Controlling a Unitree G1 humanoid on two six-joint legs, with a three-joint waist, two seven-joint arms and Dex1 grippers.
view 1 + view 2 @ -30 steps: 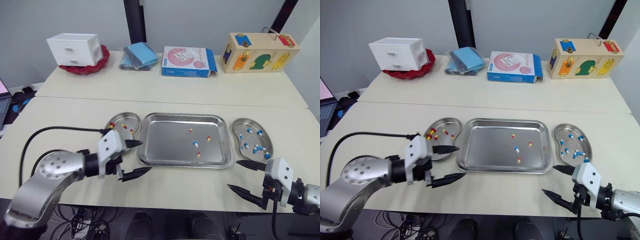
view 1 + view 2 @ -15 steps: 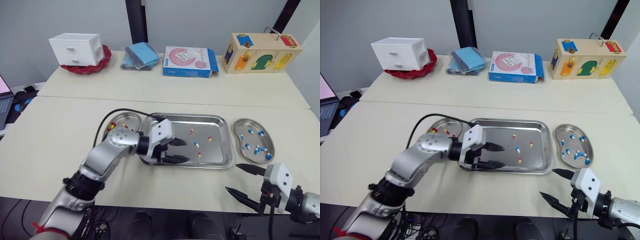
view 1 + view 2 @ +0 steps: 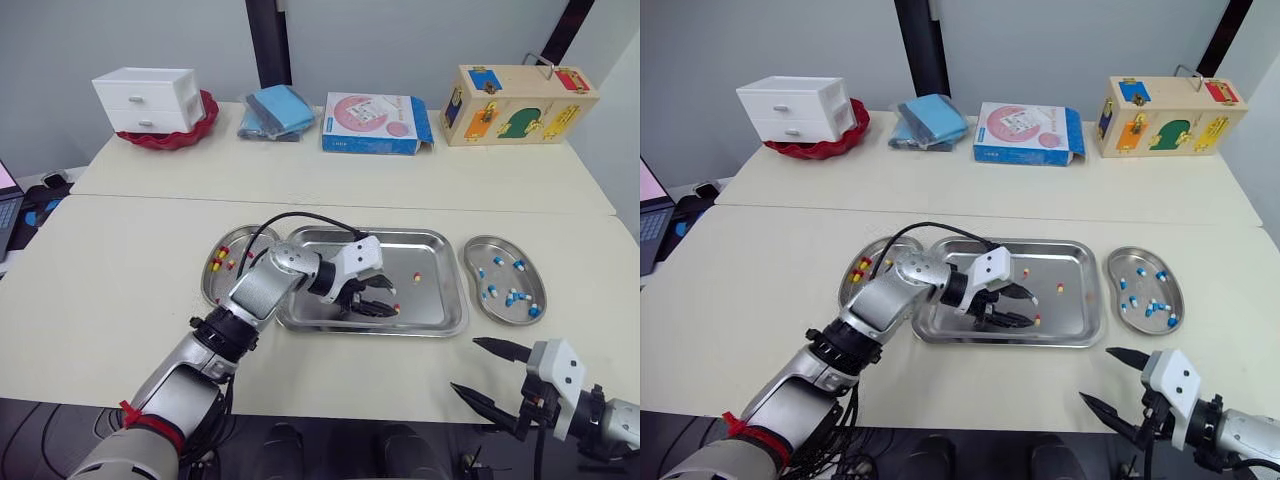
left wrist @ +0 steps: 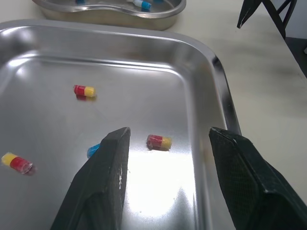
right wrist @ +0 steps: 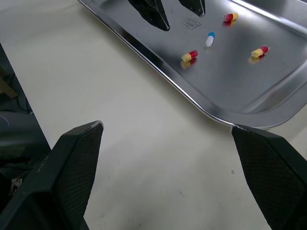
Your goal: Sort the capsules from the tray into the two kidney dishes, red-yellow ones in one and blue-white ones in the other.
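four capsules left in the tray (image 3: 440,300), centre of the frame: three red-yellow, one blue-white. the left gripper (image 4: 169,132) reaches low over the tray floor, fingers spread and empty, with a red-yellow capsule (image 4: 159,142) lying between them, untouched. the blue-white capsule (image 4: 93,150) sits just beside one finger, half hidden behind it. the right gripper (image 3: 490,373), lower right of the frame, hangs spread and empty over the tabletop, close to its near edge, well apart from the tray.

risks, as i judge them: the steel looks slick and the capsule is round, so an off-centre squeeze could squirt it away. the near finger may also sweep in the blue-white one and carry the wrong colour to the left kidney dish (image 3: 218,290), left of centre, where the red-yellows lie. blue-whites lie in the right kidney dish (image 3: 467,265), right of centre.

room: the tray floor is mostly bare around the target. the tray's raised wall runs close outside the other finger, so there is little slack on that side. the arm's black cable (image 3: 298,214) arches over the tray's upper left corner, near the left dish, and could snag on the carry over.
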